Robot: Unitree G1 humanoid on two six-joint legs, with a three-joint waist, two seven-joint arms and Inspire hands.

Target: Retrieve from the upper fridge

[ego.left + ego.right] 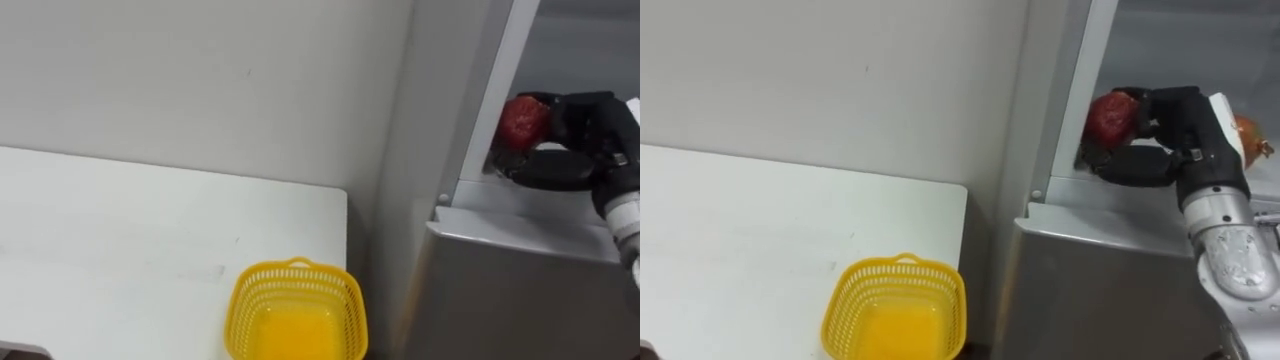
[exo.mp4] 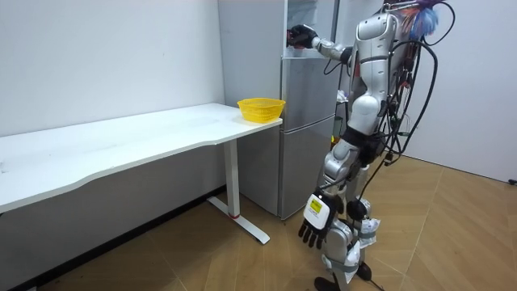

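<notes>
My right hand [image 1: 1175, 130] reaches into the open upper fridge compartment [image 1: 1160, 45], its dark fingers curled round a red round fruit [image 1: 1112, 118] held just above the compartment's front ledge. The left eye view has the same fruit [image 1: 522, 118] in that hand [image 1: 585, 125]. In the room view I stand in front of the grey fridge [image 2: 307, 129] with the right hand [image 2: 300, 35] raised to its top. My left hand [image 2: 313, 220] hangs by my leg, fingers relaxed and holding nothing.
An empty yellow mesh basket [image 1: 845, 300] stands on the white table [image 1: 120, 230] at its corner nearest the fridge. An orange-brown round item [image 1: 1248, 135] lies in the compartment behind my hand. The lower fridge door [image 1: 520, 300] is closed.
</notes>
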